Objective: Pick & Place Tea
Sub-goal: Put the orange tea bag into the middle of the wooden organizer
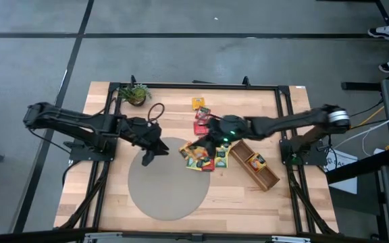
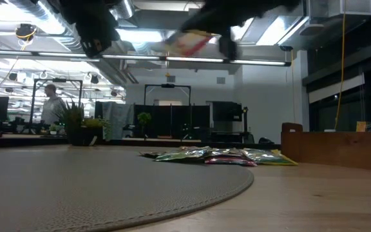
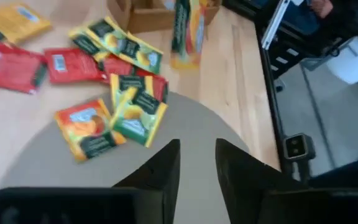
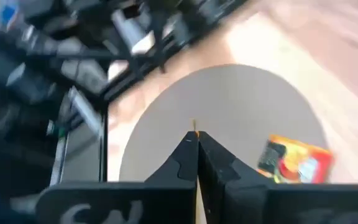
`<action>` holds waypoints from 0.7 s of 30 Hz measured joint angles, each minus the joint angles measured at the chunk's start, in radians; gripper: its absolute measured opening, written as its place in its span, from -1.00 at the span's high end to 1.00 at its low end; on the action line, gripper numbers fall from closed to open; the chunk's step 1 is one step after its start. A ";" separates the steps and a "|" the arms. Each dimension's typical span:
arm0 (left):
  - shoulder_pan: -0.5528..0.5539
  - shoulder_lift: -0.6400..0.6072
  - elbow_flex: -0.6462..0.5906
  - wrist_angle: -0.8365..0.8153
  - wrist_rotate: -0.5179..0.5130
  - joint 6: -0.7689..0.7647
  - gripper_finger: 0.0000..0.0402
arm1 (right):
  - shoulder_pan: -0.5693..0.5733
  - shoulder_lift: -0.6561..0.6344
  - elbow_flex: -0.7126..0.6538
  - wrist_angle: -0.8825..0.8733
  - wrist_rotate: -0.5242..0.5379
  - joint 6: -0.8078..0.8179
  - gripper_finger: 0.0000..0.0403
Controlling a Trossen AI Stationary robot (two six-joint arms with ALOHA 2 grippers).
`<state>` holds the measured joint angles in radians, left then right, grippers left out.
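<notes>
— What's under my fingers?
— A wooden table [image 1: 262,196], a round grey mat [image 1: 164,192] near its middle.
— On the wood?
— A potted plant [image 1: 136,94] far left, sachets [image 1: 200,115] beside the mat, a wooden tray [image 1: 270,179] right.

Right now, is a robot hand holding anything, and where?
The right gripper pinches one tea sachet by its edge. The left gripper, open, holds nothing.

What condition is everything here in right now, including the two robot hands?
Left hand: open, empty, above the grey mat.
Right hand: shut on a tea sachet, raised.
Other sachets: lying loose on the table.
Wooden tray: one sachet inside.
Potted plant: upright.
</notes>
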<state>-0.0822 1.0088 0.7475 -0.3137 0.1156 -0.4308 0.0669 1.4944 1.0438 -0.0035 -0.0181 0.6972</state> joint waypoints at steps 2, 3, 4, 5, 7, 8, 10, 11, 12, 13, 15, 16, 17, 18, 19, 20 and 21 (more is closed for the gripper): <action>0.000 -0.026 0.000 -0.024 -0.034 0.024 0.48 | 0.052 -0.074 -0.078 -0.014 0.120 0.104 0.99; 0.000 -0.035 0.000 -0.022 -0.049 0.033 0.48 | 0.084 -0.107 -0.111 -0.016 0.179 0.156 0.99; 0.000 -0.045 0.000 -0.030 -0.066 0.042 0.48 | 0.119 -0.138 -0.141 -0.034 0.234 0.210 0.99; 0.000 -0.052 0.000 -0.032 -0.084 0.051 0.49 | 0.154 -0.162 -0.164 -0.060 0.287 0.264 0.99; 0.000 -0.065 0.000 -0.030 -0.108 0.069 0.49 | 0.227 -0.205 -0.198 -0.132 0.375 0.375 0.99; 0.001 -0.069 0.000 -0.029 -0.118 0.076 0.49 | 0.258 -0.219 -0.207 -0.190 0.407 0.431 0.99; 0.002 -0.074 0.000 -0.030 -0.138 0.086 0.48 | 0.325 -0.242 -0.209 -0.303 0.444 0.541 0.99; 0.005 -0.076 0.000 -0.033 -0.146 0.086 0.48 | 0.352 -0.254 -0.210 -0.360 0.452 0.593 0.99; 0.010 -0.077 0.000 -0.026 -0.151 0.087 0.47 | 0.380 -0.265 -0.210 -0.393 0.458 0.639 0.99; 0.016 -0.078 0.000 -0.028 -0.152 0.087 0.47 | 0.409 -0.278 -0.210 -0.435 0.458 0.678 0.99; 0.032 -0.079 0.000 -0.033 -0.151 0.087 0.47 | 0.454 -0.305 -0.210 -0.516 0.459 0.755 0.99; 0.039 -0.079 0.000 -0.032 -0.151 0.087 0.47 | 0.478 -0.320 -0.210 -0.554 0.460 0.796 0.99; 0.046 -0.079 0.000 -0.036 -0.151 0.087 0.47 | 0.498 -0.335 -0.210 -0.600 0.461 0.836 0.99; 0.052 -0.079 0.000 -0.036 -0.151 0.087 0.48 | 0.517 -0.347 -0.210 -0.642 0.462 0.873 0.99; 0.058 -0.079 0.000 -0.035 -0.151 0.087 0.48 | 0.533 -0.356 -0.210 -0.678 0.462 0.909 0.99; 0.064 -0.079 0.000 -0.036 -0.151 0.087 0.48 | 0.549 -0.364 -0.210 -0.720 0.462 0.943 0.99; 0.067 -0.079 0.000 -0.035 -0.151 0.087 0.49 | 0.561 -0.372 -0.210 -0.758 0.462 0.973 0.99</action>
<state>-0.0149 0.9298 0.7471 -0.3492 -0.0353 -0.3442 0.6284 1.1226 0.8337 -0.7619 0.4443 1.6705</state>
